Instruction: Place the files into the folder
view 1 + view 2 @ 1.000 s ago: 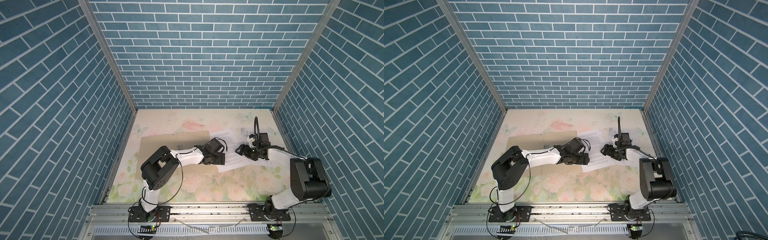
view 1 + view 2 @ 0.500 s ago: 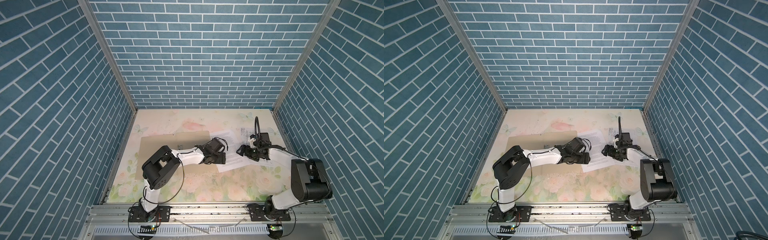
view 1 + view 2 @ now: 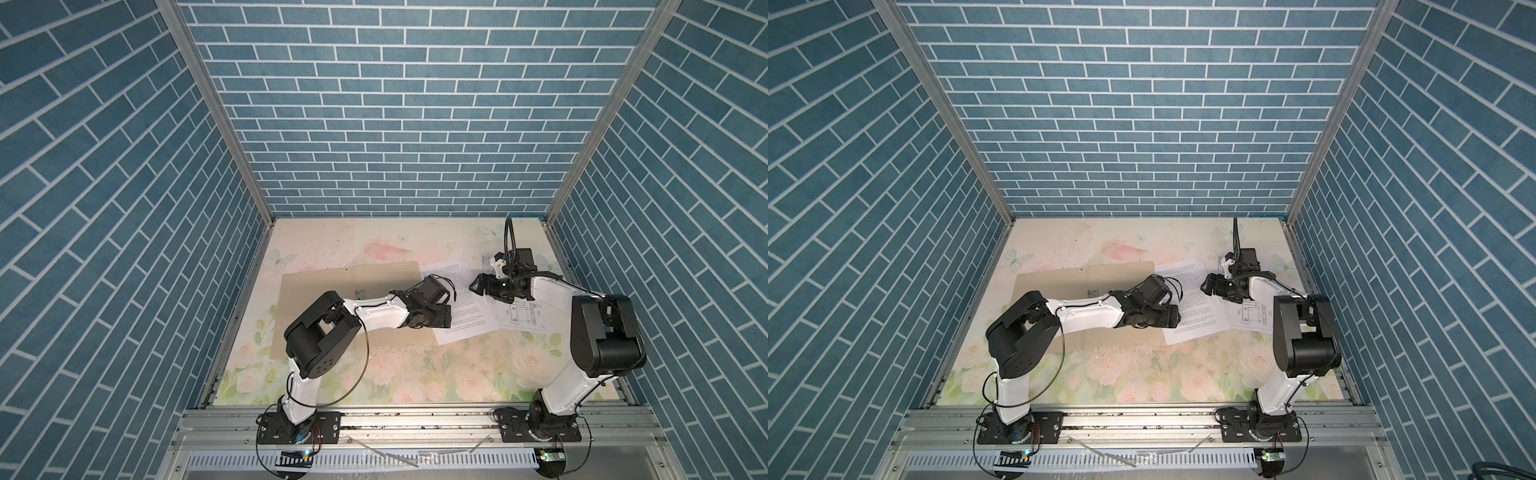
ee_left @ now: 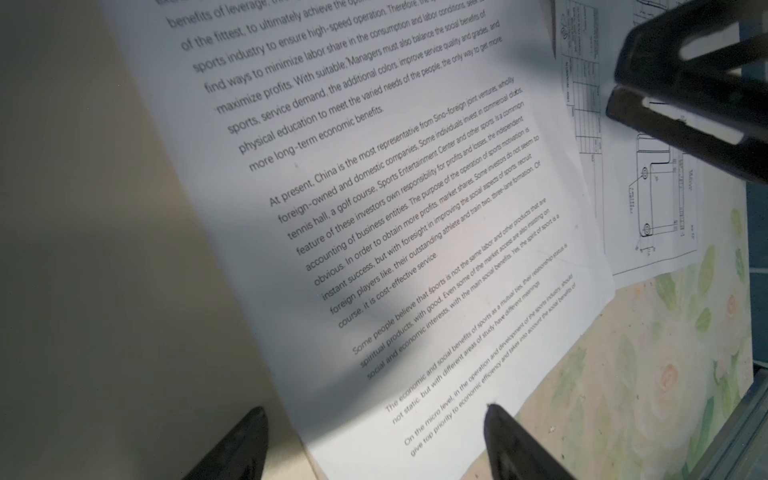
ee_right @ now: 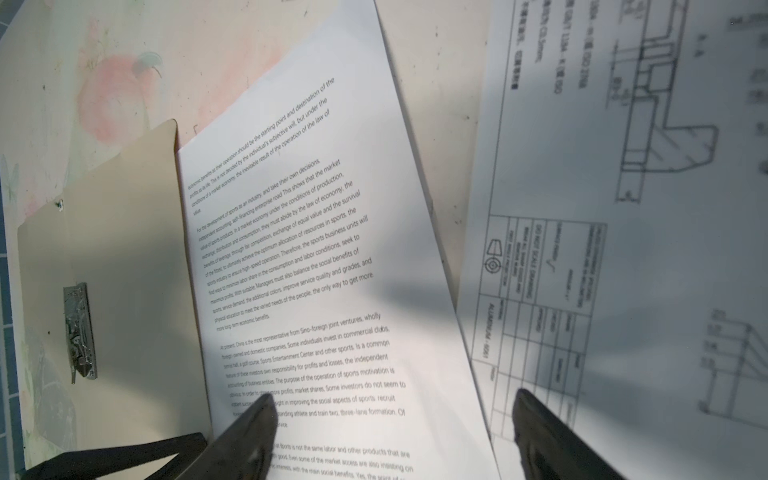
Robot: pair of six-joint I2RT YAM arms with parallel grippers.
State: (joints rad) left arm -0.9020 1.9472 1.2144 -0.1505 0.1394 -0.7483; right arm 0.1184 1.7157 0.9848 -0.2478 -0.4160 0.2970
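Note:
The tan folder (image 3: 316,286) (image 3: 1059,286) lies open and flat on the left half of the table, its metal clip (image 5: 79,332) showing. The text sheet (image 3: 465,311) (image 4: 395,187) (image 5: 316,257) overlaps the folder's right edge. Right of it, partly beneath it, lies the drawing sheet (image 3: 515,316) (image 4: 660,199) (image 5: 623,249). My left gripper (image 3: 442,320) (image 4: 374,409) is open, low over the text sheet's edge on the folder. My right gripper (image 3: 478,286) (image 5: 394,397) is open over the seam between the two sheets. Neither holds anything.
The floral tabletop (image 3: 395,365) is boxed in by blue brick walls (image 3: 395,124) at the back and both sides. A metal rail (image 3: 415,419) with both arm bases runs along the front. The right arm's elbow (image 3: 602,332) stands tall near the right wall.
The left arm stays almost where it was; the right arm has moved a little toward the back. The folder and the two sheets have not visibly shifted.

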